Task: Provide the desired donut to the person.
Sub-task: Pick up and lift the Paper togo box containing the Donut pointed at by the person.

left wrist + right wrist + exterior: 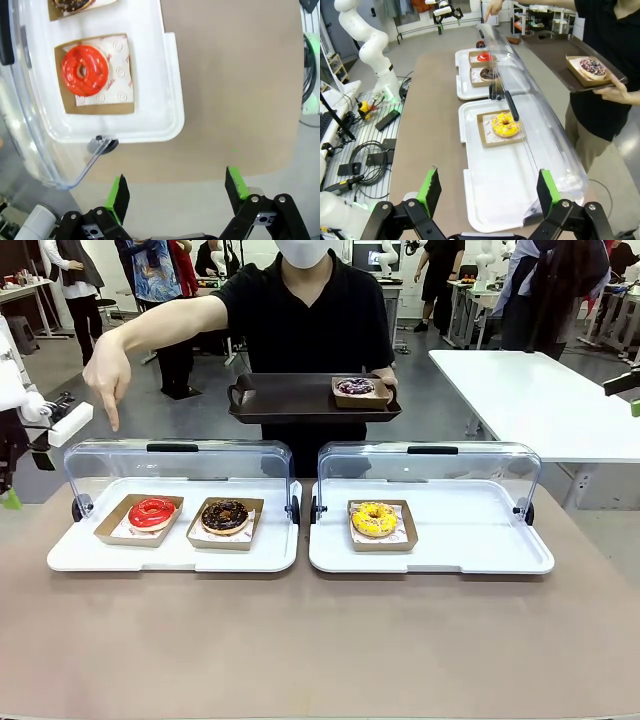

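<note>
On the left white tray (170, 558) I count two donuts in cardboard boats: a glossy red donut (152, 512) and a chocolate donut (225, 516). Right of it, a second tray (470, 550) holds one yellow donut (374, 519). Two clear domed lids (180, 465) stand raised behind. The person's hand (108, 375) points down above the left tray's far left corner. My left gripper (176, 190) and right gripper (488, 189) gape wide, empty.

Bright, even light from overhead falls on my counter (320, 640); the shadows are faint and soft. The clear lids (180, 468) carry pale glare streaks, and the red donut (85, 70) shows a small sheen. My wrist views bow straight lines toward their edges. The far room looks slightly soft.
</note>
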Robot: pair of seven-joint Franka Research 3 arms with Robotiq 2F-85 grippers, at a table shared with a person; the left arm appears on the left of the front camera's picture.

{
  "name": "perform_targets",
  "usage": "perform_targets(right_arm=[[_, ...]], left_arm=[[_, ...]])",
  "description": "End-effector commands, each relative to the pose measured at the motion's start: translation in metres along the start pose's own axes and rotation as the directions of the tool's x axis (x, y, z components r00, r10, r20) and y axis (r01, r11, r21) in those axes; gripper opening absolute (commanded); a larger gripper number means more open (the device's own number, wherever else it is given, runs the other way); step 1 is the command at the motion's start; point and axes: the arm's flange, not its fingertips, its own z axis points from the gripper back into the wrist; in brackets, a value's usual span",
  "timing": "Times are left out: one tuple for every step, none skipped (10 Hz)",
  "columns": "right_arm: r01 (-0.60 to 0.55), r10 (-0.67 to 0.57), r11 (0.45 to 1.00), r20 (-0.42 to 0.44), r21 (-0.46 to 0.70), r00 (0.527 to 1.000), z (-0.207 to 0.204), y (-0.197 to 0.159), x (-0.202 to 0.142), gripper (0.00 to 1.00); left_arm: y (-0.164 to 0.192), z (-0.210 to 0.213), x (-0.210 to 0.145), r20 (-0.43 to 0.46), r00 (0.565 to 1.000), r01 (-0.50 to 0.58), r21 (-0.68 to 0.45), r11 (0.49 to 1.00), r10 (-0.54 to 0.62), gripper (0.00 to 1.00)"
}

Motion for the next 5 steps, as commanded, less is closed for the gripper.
perform_targets(right_arm=[[-0.004,0.004,1.000,0.006,0.008,1.000,0.001,0.001,-0.001,1.00],[-0.004,0.004,1.000,0.006,0.008,1.000,0.001,0.001,-0.001,1.00],[-0.004,0.004,1.000,0.006,0.008,1.000,0.001,0.001,-0.001,1.00],[-0.004,0.004,1.000,0.006,0.008,1.000,0.001,0.001,-0.001,1.00],[-0.004,0.004,1.000,0.006,0.008,1.000,0.001,0.001,-0.001,1.00]], left_arm=[[-0.003,-0.008,0.007,0.102,0.995,-0.005,0.027,1.000,0.002,1.00],[-0.001,-0.017,0.011,0.115,0.993,0.004,0.020,1.000,-0.006,1.00],[0.003,-0.026,0.012,0.133,0.991,0.024,0.001,1.000,-0.024,1.00],[0.004,-0.029,0.011,0.150,0.988,0.024,-0.011,1.000,-0.022,1.00],[0.003,-0.027,0.008,0.177,0.984,0.019,0.007,1.000,-0.020,1.00]])
